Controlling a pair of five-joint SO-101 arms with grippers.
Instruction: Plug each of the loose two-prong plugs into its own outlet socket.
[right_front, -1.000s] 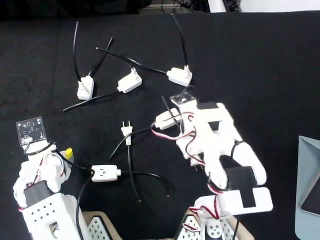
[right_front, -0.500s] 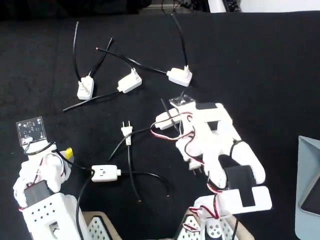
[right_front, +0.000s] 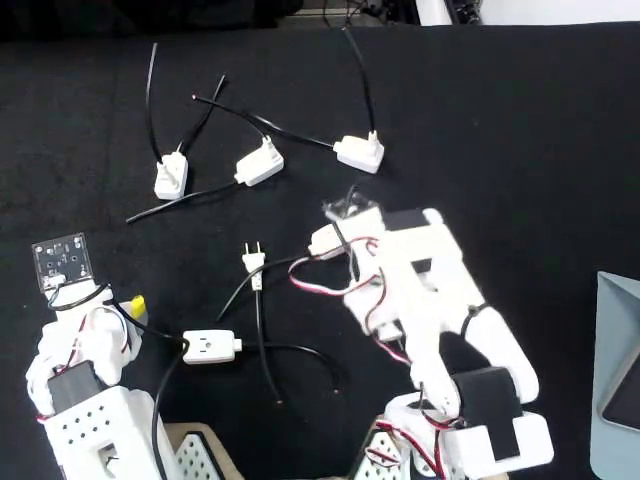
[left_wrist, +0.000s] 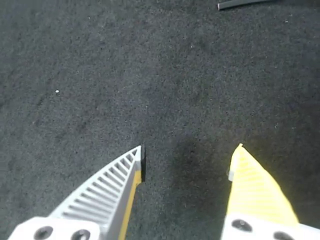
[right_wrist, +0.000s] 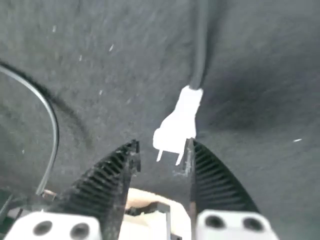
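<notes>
A white two-prong plug (right_wrist: 177, 125) lies on the black cloth, its prongs toward my right gripper (right_wrist: 162, 146). The black fingers stand open on either side of the prongs. From above, that gripper (right_front: 345, 210) sits well in front of a white plug (right_front: 359, 152) whose cable runs to the far edge. A smaller loose two-prong plug (right_front: 252, 262) lies mid-table. A white outlet socket (right_front: 210, 346) rests near the front. My left gripper (left_wrist: 190, 148) is open over bare cloth, at the front left (right_front: 135, 305).
Two more white blocks on black cables (right_front: 171, 177) (right_front: 259, 162) lie at the back left. Loose cable loops (right_front: 290, 352) run near the socket. A grey-blue tray (right_front: 615, 380) stands at the right edge. A small square board (right_front: 62, 262) sits on the left arm.
The right arm has moved slightly and its gripper has shifted with it. The left arm, the plugs and the socket lie as before.
</notes>
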